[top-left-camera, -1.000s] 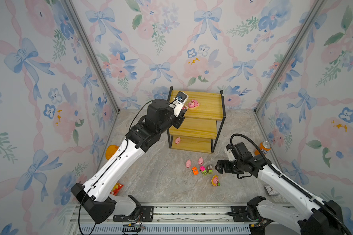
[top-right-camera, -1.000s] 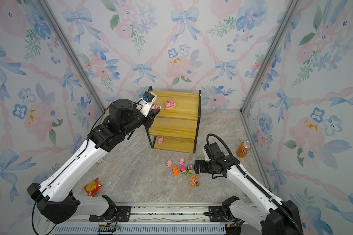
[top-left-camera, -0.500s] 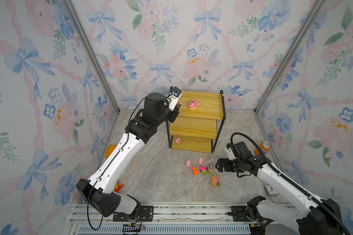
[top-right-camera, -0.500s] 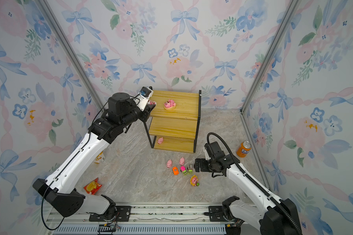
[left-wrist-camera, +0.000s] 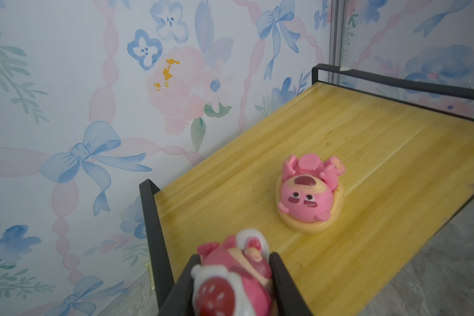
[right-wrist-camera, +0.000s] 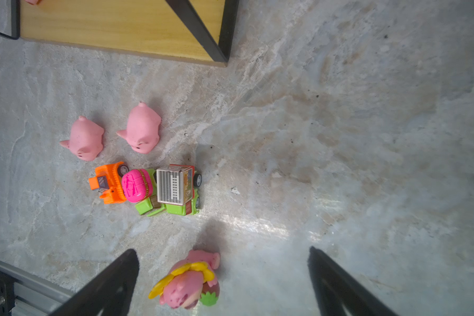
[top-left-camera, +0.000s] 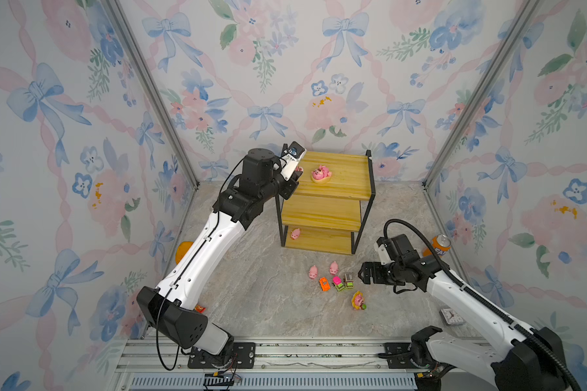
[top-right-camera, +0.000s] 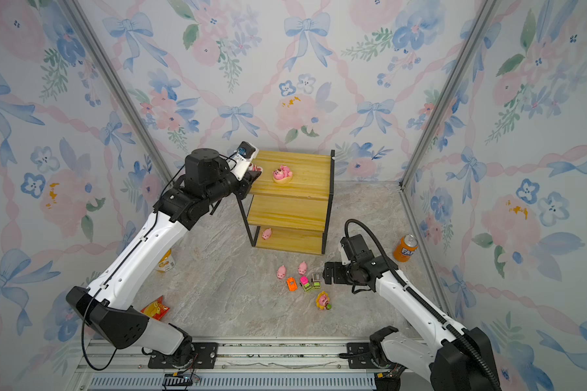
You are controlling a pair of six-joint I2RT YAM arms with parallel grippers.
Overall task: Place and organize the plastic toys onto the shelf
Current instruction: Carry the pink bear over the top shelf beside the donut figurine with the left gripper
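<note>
The shelf stands at the back. My left gripper is at its top board's left corner, shut on a dark pink bear figurine. Another bear lies on the top board, and a pale pig on the bottom board. On the floor are two pigs, three mini cars and a bear with a yellow flower. My right gripper hangs open over that bear.
An orange soda can stands by the right wall and a small clock lies at the front right. An orange-lidded tub and a snack packet sit behind my left arm. A metal rail runs along the front.
My left gripper, still holding the bear, has shifted a little toward the back at the top board's left corner. The right arm has not moved.
</note>
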